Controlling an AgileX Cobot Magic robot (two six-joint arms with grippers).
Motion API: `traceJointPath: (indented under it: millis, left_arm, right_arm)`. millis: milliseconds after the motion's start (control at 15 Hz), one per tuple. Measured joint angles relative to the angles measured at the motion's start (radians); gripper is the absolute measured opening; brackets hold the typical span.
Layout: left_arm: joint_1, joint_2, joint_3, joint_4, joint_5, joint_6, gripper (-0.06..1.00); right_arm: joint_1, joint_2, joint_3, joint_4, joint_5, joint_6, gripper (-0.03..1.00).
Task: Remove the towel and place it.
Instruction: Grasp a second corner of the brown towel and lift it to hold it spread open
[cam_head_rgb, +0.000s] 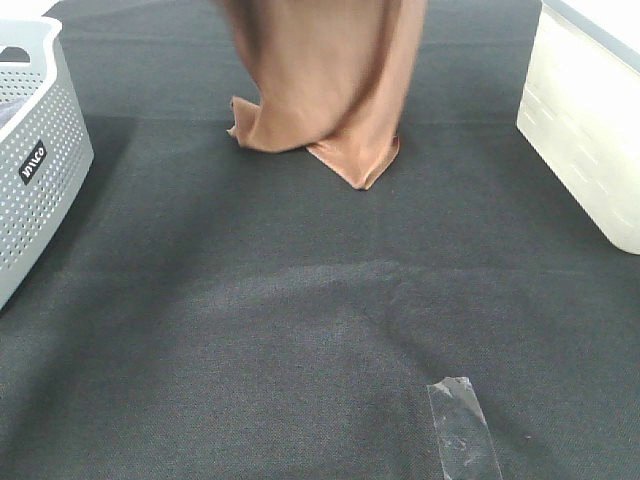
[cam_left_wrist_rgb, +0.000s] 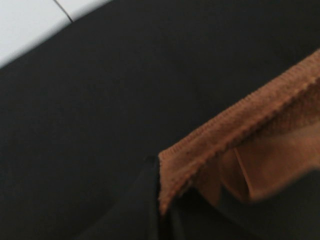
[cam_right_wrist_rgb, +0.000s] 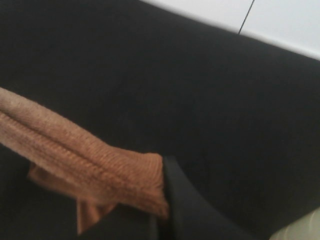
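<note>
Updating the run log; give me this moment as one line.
towel: hanging, lower corners on table | left gripper: shut on towel | right gripper: shut on towel

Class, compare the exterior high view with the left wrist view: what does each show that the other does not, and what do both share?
Only the exterior high view shows the grey perforated basket, the white bin, the clear tape strip, and the towel's lower corners resting on the dark mat. Only the left wrist view shows the left gripper shut on the towel's stitched edge. Both show the brown towel and dark mat.
</note>
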Motion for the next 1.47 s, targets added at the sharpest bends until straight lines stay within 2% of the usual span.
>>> traceJointPath:
  millis: [133,200,267,400,467,733,933,1267,1467]
  left_arm:
    - [-0.008,-0.031,-0.001,-0.02,0.186,-0.001,0.0]
    - [-0.008,-0.031,-0.001,-0.02,0.186,-0.001,0.0]
    - [-0.009,-0.07,-0.002,-0.061,0.309,-0.003,0.0]
    - [-0.009,-0.08,-0.002,-0.076,0.328,-0.009,0.0]
    - [-0.009,-0.101,-0.002,-0.11,0.334,-0.043,0.0]
    - [-0.009,-0.18,0.047,-0.169,0.337,-0.054,0.0]
    - [-0.011,-0.373,0.285,-0.193,0.335,-0.054,0.0]
    - [-0.021,-0.798,0.9,-0.272,0.326,-0.054,0.0]
    - [-0.023,-1.045,1.168,-0.314,0.316,-0.067,0.0]
  right_arm:
    - [0.0,-0.001,0.0,0.019,0.097,0.002,0.0]
    - [0.0,-0.001,0.0,0.019,0.097,0.002,0.0]
    - [0.0,-0.012,0.0,0.05,0.179,0.002,0.0]
    - [0.0,-0.024,0.0,0.062,0.217,0.002,0.0]
    - [-0.001,-0.054,-0.001,0.07,0.314,0.002,0.0]
    - [-0.003,-0.14,0.019,0.082,0.353,0.003,0.0]
    - [-0.003,-0.287,0.178,0.14,0.353,0.004,0.0]
    - [0.005,-0.579,0.714,0.198,0.349,0.004,0.0]
    - [0.009,-0.72,0.959,0.251,0.346,0.004,0.0]
